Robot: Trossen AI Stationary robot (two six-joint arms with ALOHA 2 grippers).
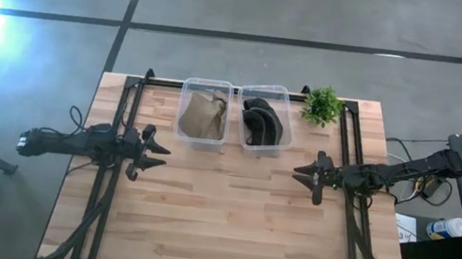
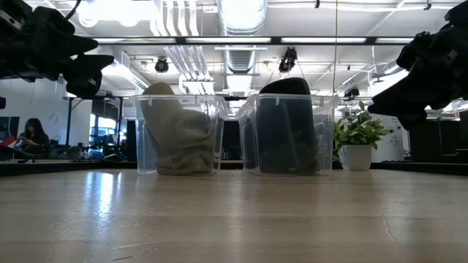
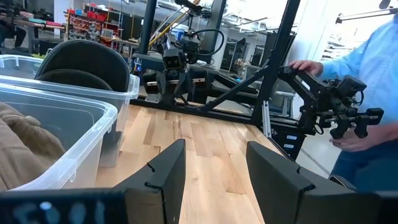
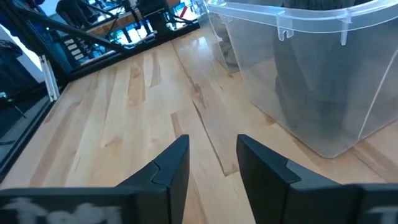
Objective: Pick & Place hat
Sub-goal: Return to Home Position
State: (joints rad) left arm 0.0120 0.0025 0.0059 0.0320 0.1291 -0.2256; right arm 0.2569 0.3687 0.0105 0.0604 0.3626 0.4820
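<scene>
A tan hat (image 1: 202, 115) lies crumpled inside the left clear bin (image 1: 183, 133); in the low view the tan hat (image 2: 175, 135) rises above the bin's rim. A black hat (image 1: 262, 122) sits in the right clear bin (image 1: 280, 144), and the black hat (image 2: 287, 124) also shows in the low view. My left gripper (image 1: 158, 157) hovers open above the table's left side, nearer than the bins. My right gripper (image 1: 300, 176) hovers open above the right side, fingers pointing left. Both are empty. In the left wrist view the tan hat (image 3: 28, 146) and black hat (image 3: 84, 62) show beside my fingers.
A small potted plant (image 1: 322, 105) stands at the far right corner beside the right bin. Black frame rails (image 1: 123, 117) run along both table sides. A person in a blue sleeve (image 3: 367, 68) stands beyond the table's right side. Bare wood (image 1: 222, 207) lies between the arms and toward the near edge.
</scene>
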